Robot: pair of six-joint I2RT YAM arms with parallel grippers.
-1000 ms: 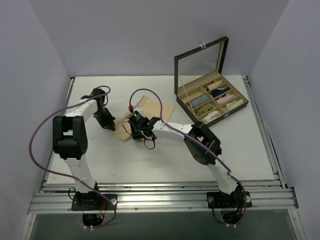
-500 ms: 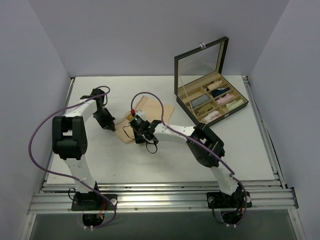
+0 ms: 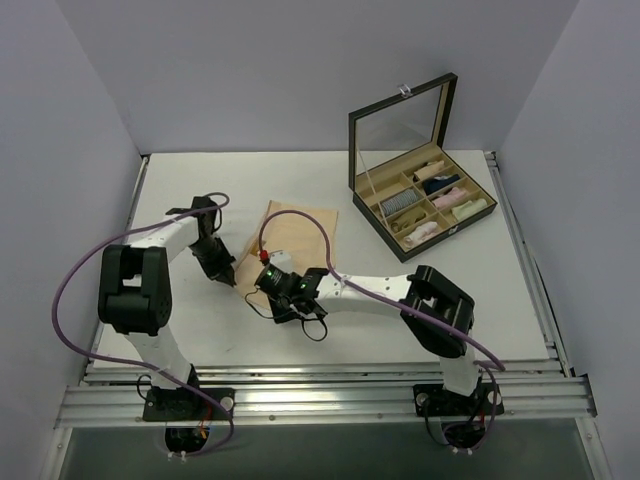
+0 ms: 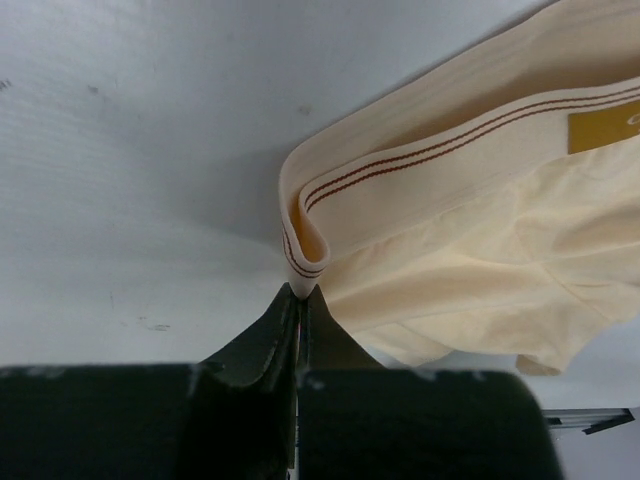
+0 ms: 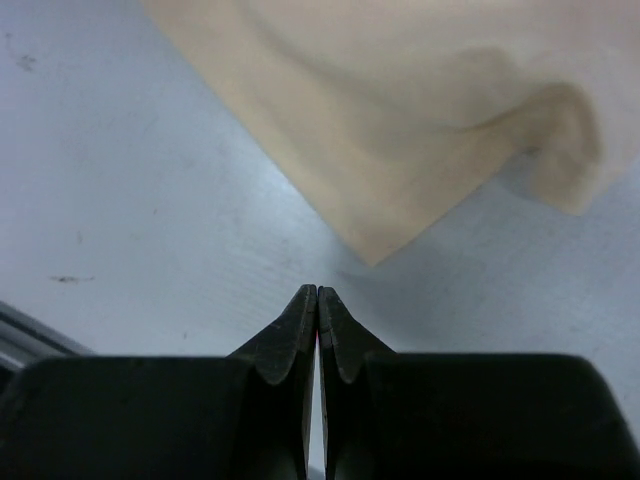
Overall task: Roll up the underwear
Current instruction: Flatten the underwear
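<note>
Left hand (image 4: 300,292), tilted down, pinches the waistband fold of the single underwear (image 4: 450,240), while right hand (image 5: 317,292), fully closed on nothing, hovers beside its corner.

Soft matt cloth underwear (image 4: 470,250) on smooth table (image 4: 140,150).

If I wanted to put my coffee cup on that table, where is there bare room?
Bare table lies behind the underwear, left of the box, and at the near right, between the right arm and the box. Crowded: centre-left, where the left gripper and right gripper sit at its near edge.
</note>
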